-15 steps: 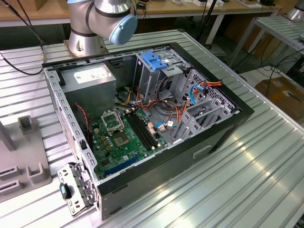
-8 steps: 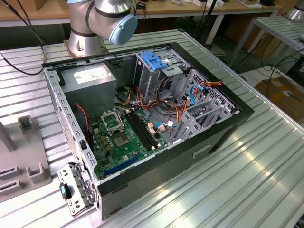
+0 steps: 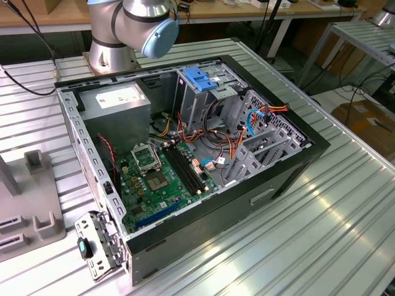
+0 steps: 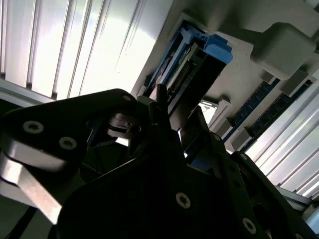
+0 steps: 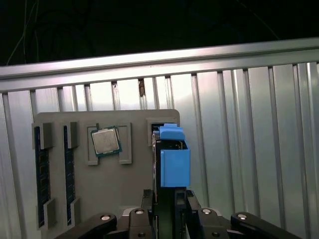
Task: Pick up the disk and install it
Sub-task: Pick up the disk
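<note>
Disk [image 5: 174,164], a flat rectangular drive with bright blue plastic rails, seen edge-on in the first wrist view and pinched between the black metal fingers [image 5: 148,201] of the gripper [image 5: 172,201], one finger against each broad face. Far end over the open slot of the flat grey plastic fixture tray [image 5: 124,189]; impossible to tell whether seated in that slot or lifted clear of it.

On the same tray, just beside the slot: a square silver processor chip [image 5: 105,141] lying in its own shallow pocket, and, further over, two long dark memory sticks [image 5: 42,169] set side by side in narrow grooves. Tray resting on the ribbed silver aluminium table [image 5: 239,149].

Same grip in the second wrist view, blue-railed disk [image 4: 202,52] jutting past the dark gripper [image 4: 174,119] toward the tray.

In the exterior view, a black open-sided computer case [image 3: 290,166] lying on the table, green motherboard [image 3: 160,179] exposed, grey box-shaped power supply [image 3: 117,102] at one end, a blue plastic bracket [image 3: 200,77] topping the grey metal drive cage [image 3: 191,105], and the arm's silver and pale-blue base joint [image 3: 133,24] behind the case.
</note>
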`<state>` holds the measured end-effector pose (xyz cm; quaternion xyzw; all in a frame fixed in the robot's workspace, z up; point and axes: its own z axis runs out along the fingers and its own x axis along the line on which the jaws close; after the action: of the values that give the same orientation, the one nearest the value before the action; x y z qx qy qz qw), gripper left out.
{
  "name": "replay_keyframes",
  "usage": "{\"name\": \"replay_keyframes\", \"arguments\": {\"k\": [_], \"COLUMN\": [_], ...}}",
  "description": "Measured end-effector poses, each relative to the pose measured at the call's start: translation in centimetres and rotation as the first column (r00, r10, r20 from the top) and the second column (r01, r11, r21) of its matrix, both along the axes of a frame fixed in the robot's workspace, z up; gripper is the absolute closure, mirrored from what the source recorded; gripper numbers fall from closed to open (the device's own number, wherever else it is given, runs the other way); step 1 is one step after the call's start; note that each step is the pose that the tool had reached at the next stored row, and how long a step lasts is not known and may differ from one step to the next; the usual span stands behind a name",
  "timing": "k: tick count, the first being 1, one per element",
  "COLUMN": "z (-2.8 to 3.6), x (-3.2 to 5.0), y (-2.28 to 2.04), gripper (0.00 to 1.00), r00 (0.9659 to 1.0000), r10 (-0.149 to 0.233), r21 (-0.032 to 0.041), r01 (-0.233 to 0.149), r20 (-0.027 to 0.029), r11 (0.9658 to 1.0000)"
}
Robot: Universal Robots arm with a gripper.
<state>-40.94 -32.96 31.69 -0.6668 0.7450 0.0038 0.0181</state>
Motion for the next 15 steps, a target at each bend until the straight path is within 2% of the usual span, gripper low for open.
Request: {"name": "replay_keyframes", "arguments": {"k": [6, 7, 8, 11, 15], "z": [0.07, 0.08, 0.08, 0.11, -0.02], "x": [0.0, 0.0, 0.0, 0.0, 0.0], "y": [0.0, 0.0, 0.0, 0.0, 0.0], "gripper": [0.64, 0.63, 0.56, 0.56, 0.56], "r00": [1.0, 1.0, 1.0, 1.0, 0.9985], "r10": [0.0, 0.0, 0.0, 0.0, 0.054], "r21": [-0.0001, -0.0001, -0.0001, -0.0001, -0.0001], "r01": [0.0, 0.0, 0.0, 0.0, -0.054], "r20": [-0.0004, -0.0003, -0.0002, -0.0003, -0.0003], "r11": [1.0, 1.0, 1.0, 1.0, 0.9985]}}
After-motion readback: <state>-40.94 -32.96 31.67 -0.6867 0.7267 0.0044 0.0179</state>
